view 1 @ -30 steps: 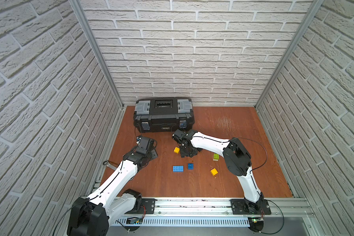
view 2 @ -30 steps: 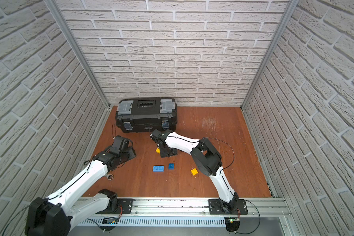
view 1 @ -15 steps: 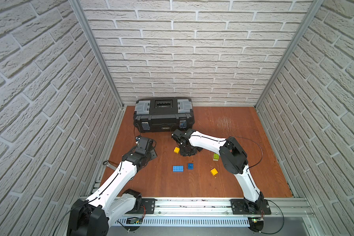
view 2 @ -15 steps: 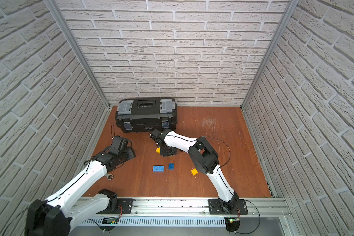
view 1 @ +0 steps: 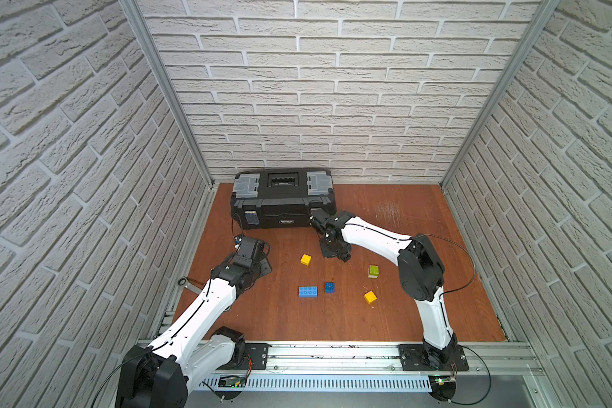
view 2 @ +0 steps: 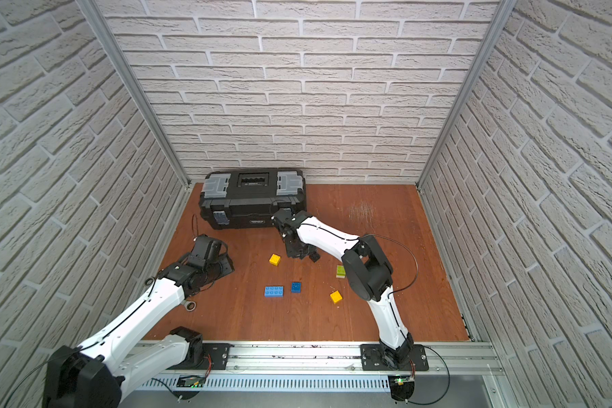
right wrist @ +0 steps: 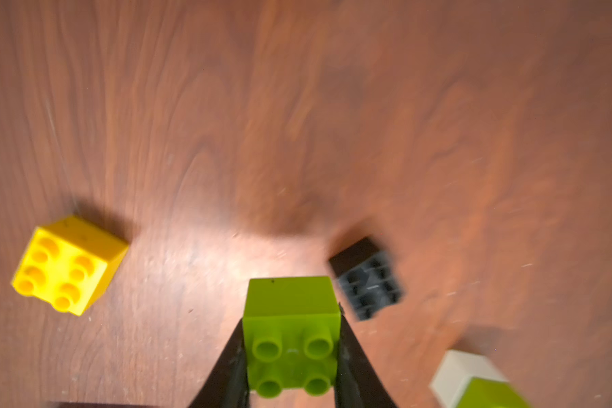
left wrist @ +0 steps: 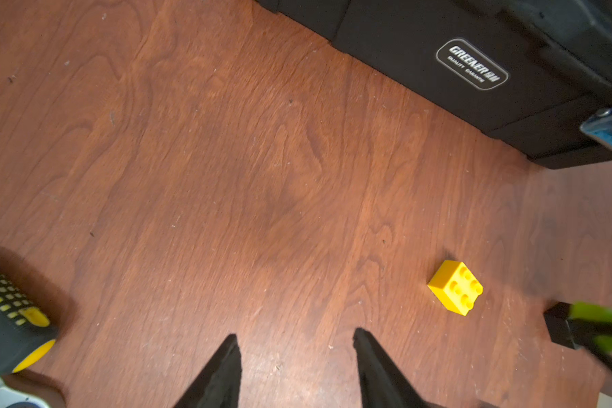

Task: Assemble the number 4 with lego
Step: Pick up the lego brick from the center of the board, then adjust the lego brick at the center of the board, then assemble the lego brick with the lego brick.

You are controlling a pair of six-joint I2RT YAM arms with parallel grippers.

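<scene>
The lime green brick (right wrist: pixel 292 335) sits between the two fingers of the right gripper (right wrist: pixel 292 318), which are closed firmly on its sides, studs facing the wrist camera. Whether it touches the table (view 1: pixel 386 328) I cannot tell. In both top views, taking the back wall as 12 o'clock, this brick is hidden under the gripper in front of the toolbox (view 1: pixel 283 197), which stands at 11 o'clock from it.

Just beside it at 4 o'clock lies the black brick (right wrist: pixel 368 279), upright with its studs showing. One yellow brick (view 1: pixel 305 259) is near at 8 o'clock. Farther at 4 o'clock a second green brick sits on the white brick (view 1: pixel 373 271). The small blue brick (view 1: pixel 329 287) is at 6 o'clock, the long blue brick (view 1: pixel 307 291) at 7 o'clock, the other yellow brick (view 1: pixel 370 296) at 5 o'clock; all lie apart from each other.

Well apart at 9 o'clock, the left gripper (left wrist: pixel 294 339) is about half open and holds nothing. A black and yellow tool handle (left wrist: pixel 11 318) lies near it.
</scene>
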